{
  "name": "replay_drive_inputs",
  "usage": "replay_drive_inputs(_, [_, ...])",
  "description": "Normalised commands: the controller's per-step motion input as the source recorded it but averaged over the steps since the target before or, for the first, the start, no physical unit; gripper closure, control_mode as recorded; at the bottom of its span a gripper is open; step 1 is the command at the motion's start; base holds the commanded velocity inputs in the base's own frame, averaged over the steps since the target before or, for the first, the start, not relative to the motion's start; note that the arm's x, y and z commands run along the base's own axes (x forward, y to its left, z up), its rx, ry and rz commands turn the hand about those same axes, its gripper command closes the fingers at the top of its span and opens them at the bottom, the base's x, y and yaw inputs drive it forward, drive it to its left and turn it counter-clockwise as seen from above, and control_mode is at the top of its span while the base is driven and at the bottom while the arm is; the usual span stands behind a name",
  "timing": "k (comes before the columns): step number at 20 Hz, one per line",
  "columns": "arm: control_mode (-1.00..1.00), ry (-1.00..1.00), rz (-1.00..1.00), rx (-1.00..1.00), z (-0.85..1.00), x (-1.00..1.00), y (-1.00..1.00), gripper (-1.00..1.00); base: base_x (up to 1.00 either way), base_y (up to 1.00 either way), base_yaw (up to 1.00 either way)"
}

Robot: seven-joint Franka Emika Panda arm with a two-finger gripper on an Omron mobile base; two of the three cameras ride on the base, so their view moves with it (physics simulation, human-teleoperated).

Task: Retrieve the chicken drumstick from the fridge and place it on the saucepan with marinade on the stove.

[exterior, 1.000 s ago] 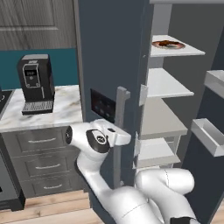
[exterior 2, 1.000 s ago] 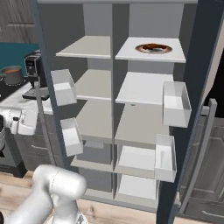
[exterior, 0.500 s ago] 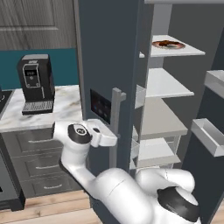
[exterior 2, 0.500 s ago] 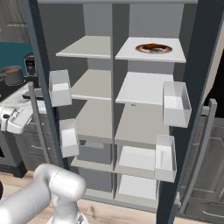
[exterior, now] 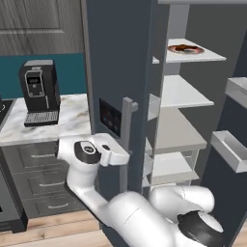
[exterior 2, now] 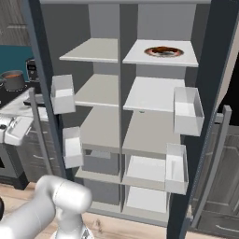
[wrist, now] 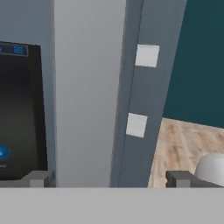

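Pulled back from the fridge door's smooth grey bar handle, tool now released, fingers spread, handle straight ahead.

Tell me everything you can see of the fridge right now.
The fridge is a tall slate blue-grey cabinet, both doors swung open. Inside it is grey, split by a central divider, with pale shelves on each side; clear bins hang on both doors. A white plate with a reddish-brown lump sits on the top right shelf. The left door carries a dark control panel and a grey vertical handle. The gripper, open, hangs beside that handle.
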Motion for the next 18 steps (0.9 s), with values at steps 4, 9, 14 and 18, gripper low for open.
replay_drive_inputs(4, [-1.00,0.00,0.00,0.03,0.19,-0.41,-0.12,-1.00,0.00,0.00,0.00])
replay_drive_inputs(9, [-1.00,0.07,0.00,0.00,0.07,0.00,0.25,-1.00,0.00,0.00,0.00])
replay_drive_inputs(14, [-1.00,0.11,0.00,0.00,0.11,0.03,0.53,-1.00,0.00,0.00,0.00])
replay_drive_inputs(18, [-1.00,0.16,0.00,-0.03,0.12,0.20,0.41,-1.00,0.00,0.00,0.00])
